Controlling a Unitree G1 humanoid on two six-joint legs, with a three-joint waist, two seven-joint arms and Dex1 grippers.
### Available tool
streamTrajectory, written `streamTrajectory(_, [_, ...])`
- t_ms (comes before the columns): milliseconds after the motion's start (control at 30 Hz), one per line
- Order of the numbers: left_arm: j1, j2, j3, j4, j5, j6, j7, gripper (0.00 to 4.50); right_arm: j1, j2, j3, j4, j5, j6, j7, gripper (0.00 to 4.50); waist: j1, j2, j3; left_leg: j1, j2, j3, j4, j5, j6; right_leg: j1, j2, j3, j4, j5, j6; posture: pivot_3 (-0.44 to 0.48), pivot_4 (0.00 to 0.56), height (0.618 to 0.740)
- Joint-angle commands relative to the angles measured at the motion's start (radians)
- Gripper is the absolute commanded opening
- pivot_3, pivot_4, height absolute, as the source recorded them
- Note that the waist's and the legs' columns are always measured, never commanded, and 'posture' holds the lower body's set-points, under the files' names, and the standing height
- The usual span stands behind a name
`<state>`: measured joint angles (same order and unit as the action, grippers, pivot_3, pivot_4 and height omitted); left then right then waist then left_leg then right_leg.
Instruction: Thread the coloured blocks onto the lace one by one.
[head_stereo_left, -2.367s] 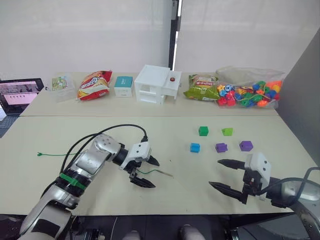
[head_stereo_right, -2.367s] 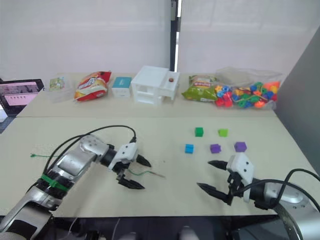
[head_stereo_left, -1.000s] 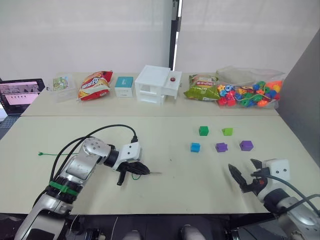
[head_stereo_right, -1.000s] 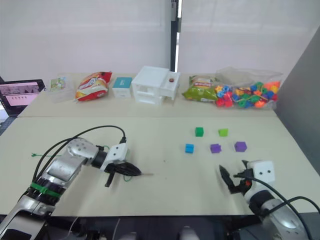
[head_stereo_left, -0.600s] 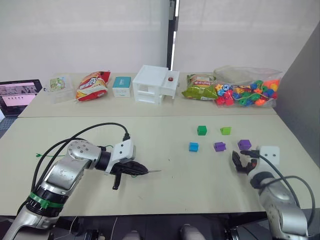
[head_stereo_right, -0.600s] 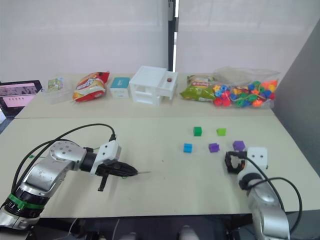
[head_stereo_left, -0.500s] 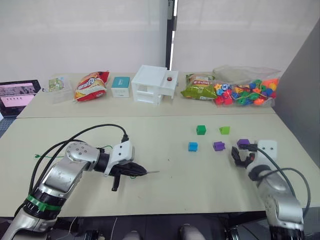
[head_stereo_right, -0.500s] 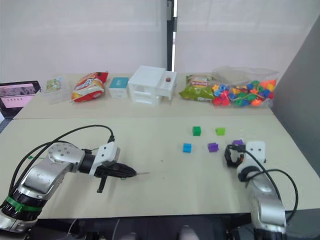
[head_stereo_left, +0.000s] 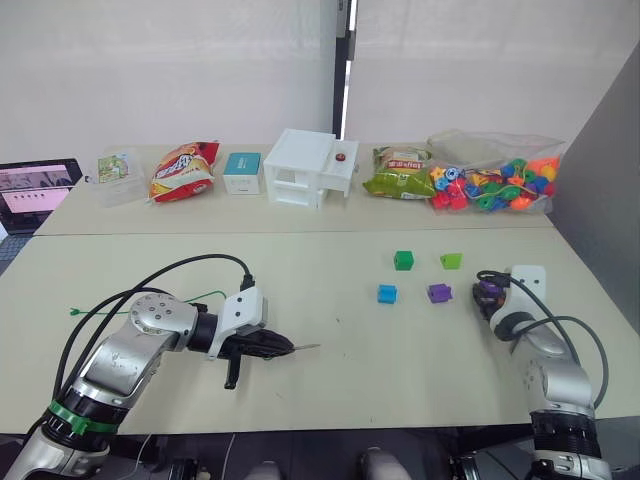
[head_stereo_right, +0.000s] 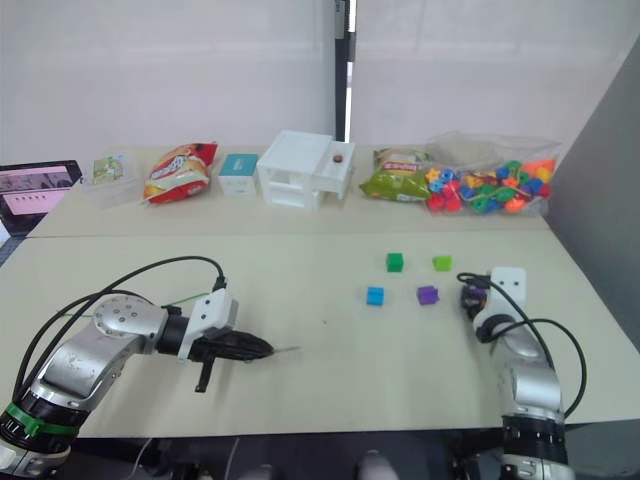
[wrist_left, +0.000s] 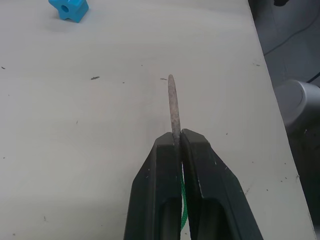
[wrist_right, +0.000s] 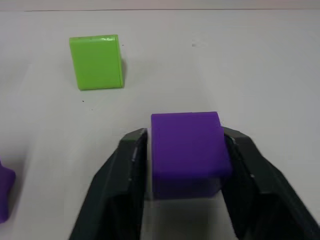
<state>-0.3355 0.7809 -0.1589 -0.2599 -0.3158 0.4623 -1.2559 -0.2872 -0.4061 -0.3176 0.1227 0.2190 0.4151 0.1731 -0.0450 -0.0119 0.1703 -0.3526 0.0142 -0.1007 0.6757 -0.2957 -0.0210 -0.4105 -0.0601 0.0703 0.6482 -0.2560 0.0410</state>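
My left gripper (head_stereo_left: 272, 348) is shut on the lace (wrist_left: 173, 105), low over the table, with the stiff grey tip sticking out towards the blocks. The thin green cord trails back to its end (head_stereo_left: 76, 312) at the left. My right gripper (wrist_right: 186, 150) is closing on a purple block (wrist_right: 187, 147) that sits on the table at the far right; a finger is at each side. The lime-green wedge (head_stereo_left: 451, 260), the dark green block (head_stereo_left: 403, 260), the blue block (head_stereo_left: 387, 293) and the other purple block (head_stereo_left: 438, 292) lie loose left of my right gripper.
Along the back of the table stand a clear bag of multicoloured beads (head_stereo_left: 495, 185), a green snack bag (head_stereo_left: 398, 178), a white box (head_stereo_left: 310, 167), a teal box (head_stereo_left: 243, 172) and a red snack bag (head_stereo_left: 186, 170). A laptop (head_stereo_left: 35, 190) sits at the far left.
My right gripper has moved forward from the table's near edge to the right-hand purple block and is closing on it. My left gripper has closed on the lace and has shifted slightly to the left.
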Motion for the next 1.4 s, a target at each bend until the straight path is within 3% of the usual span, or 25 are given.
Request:
streamTrajectory(33, [-0.003, 0.010, 0.014, -0.027, -0.017, 0.001, 0.008, 0.00, 0.008, 0.009, -0.027, -0.092, 0.014, -0.016, -0.021, 1.18, 0.000, 0.000, 0.000, 0.000, 0.000, 0.000, 0.000, 0.000, 0.000, 0.000, 0.000, 0.000, 0.000, 0.000, 0.000, 0.000, 0.150, 0.740])
streamTrajectory(133, [0.000, 0.014, 0.013, -0.026, -0.015, -0.003, 0.009, 0.00, 0.038, 0.045, -0.029, -0.227, 0.039, 0.009, -0.038, 1.18, 0.000, 0.000, 0.000, 0.000, 0.000, 0.000, 0.000, 0.000, 0.000, 0.000, 0.000, 0.000, 0.001, 0.000, 0.000, 0.000, 0.150, 0.740])
streamTrajectory(200, [-0.001, 0.020, 0.017, -0.024, -0.015, 0.004, 0.012, 0.00, 0.122, 0.079, 0.008, -0.490, 0.056, 0.103, -0.073, 1.18, 0.000, 0.001, 0.000, -0.002, 0.000, 0.000, 0.000, 0.000, 0.000, -0.002, 0.000, 0.000, 0.001, 0.000, 0.000, 0.000, 0.150, 0.740])
streamTrajectory(300, [-0.012, 0.034, 0.020, -0.011, -0.018, 0.016, 0.008, 0.00, 0.247, 0.137, 0.126, -0.885, 0.098, 0.292, -0.142, 1.18, 0.002, 0.002, 0.000, -0.007, 0.000, -0.001, 0.000, 0.000, 0.000, -0.012, 0.000, 0.001, 0.010, 0.000, 0.000, 0.000, 0.150, 0.740])
streamTrajectory(467, [-0.023, 0.056, 0.018, 0.006, -0.021, 0.027, -0.012, 0.00, 0.315, 0.202, 0.390, -1.152, 0.129, 0.528, -0.226, 1.18, -0.002, 0.001, 0.000, -0.007, 0.000, -0.001, 0.001, 0.000, 0.000, -0.012, 0.000, 0.001, 0.009, 0.000, 0.000, 0.000, 0.150, 0.740])
streamTrajectory(700, [0.004, 0.074, 0.032, -0.038, -0.046, 0.050, -0.009, 0.00, 0.425, 0.264, 0.598, -1.054, 0.057, 0.523, -0.287, 1.18, 0.001, 0.001, 0.000, -0.006, 0.000, 0.000, 0.001, 0.000, -0.001, -0.011, 0.000, 0.000, 0.008, 0.000, 0.000, 0.000, 0.150, 0.740])
streamTrajectory(933, [0.026, 0.090, 0.046, -0.076, -0.070, 0.082, 0.008, 0.00, 0.433, 0.315, 0.654, -0.855, -0.006, 0.386, -0.264, 1.18, -0.002, 0.001, 0.000, -0.006, 0.000, 0.000, 0.000, 0.000, -0.001, -0.012, 0.001, 0.000, 0.008, 0.000, -0.001, 0.000, 0.150, 0.740])
streamTrajectory(1133, [0.020, 0.089, 0.042, -0.082, -0.070, 0.092, 0.019, 0.00, 0.490, 0.376, 0.660, -0.788, 0.002, 0.394, -0.267, 1.18, -0.003, 0.000, -0.001, -0.005, 0.000, 0.000, 0.000, 0.000, -0.001, -0.012, 0.001, 0.000, 0.008, 0.000, -0.001, 0.000, 0.150, 0.740])
streamTrajectory(1200, [0.014, 0.085, 0.037, -0.079, -0.067, 0.092, 0.026, 0.00, 0.501, 0.387, 0.649, -0.776, 0.002, 0.386, -0.264, 2.24, -0.003, 0.000, -0.001, -0.004, 0.001, 0.000, 0.000, 0.000, -0.001, -0.011, 0.001, 0.000, 0.008, 0.000, -0.001, 0.000, 0.150, 0.740])
streamTrajectory(1400, [0.000, 0.082, 0.031, -0.065, -0.063, 0.085, 0.031, 0.00, 0.489, 0.375, 0.631, -0.821, -0.002, 0.348, -0.229, 4.27, -0.002, -0.001, -0.001, -0.003, 0.001, 0.000, -0.001, 0.000, -0.001, -0.010, 0.001, 0.000, 0.008, 0.000, -0.001, 0.000, 0.150, 0.740])
